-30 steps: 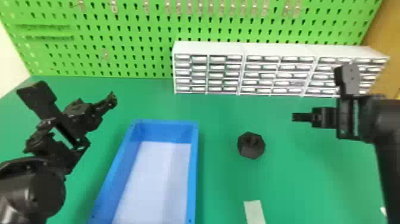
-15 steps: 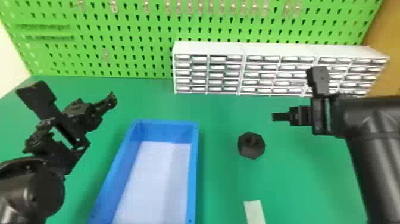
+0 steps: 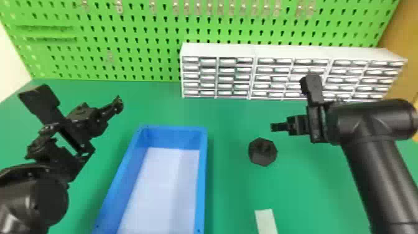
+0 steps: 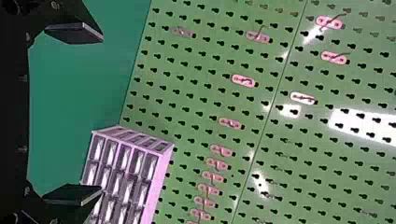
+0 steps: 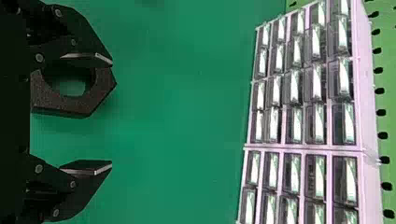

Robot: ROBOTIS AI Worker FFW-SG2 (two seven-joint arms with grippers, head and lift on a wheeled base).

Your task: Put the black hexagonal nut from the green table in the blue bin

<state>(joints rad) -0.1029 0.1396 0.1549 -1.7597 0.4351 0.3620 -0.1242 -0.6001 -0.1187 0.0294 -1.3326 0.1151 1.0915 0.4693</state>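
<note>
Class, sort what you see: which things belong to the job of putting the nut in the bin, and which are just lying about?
For the job:
black hexagonal nut
blue bin
green table

Just about:
white drawer units
pale strip

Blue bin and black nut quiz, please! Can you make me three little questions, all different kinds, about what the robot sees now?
1. Fill in the missing word: the blue bin is on the robot's ____ side of the black nut.

2. Pick one: where is the black nut?
a) on top of the white drawers
b) on the green table
c) hanging on the pegboard

3. True or false: the jaws of the right gripper are open.

Key: 1. left; 2. b; 3. true
</note>
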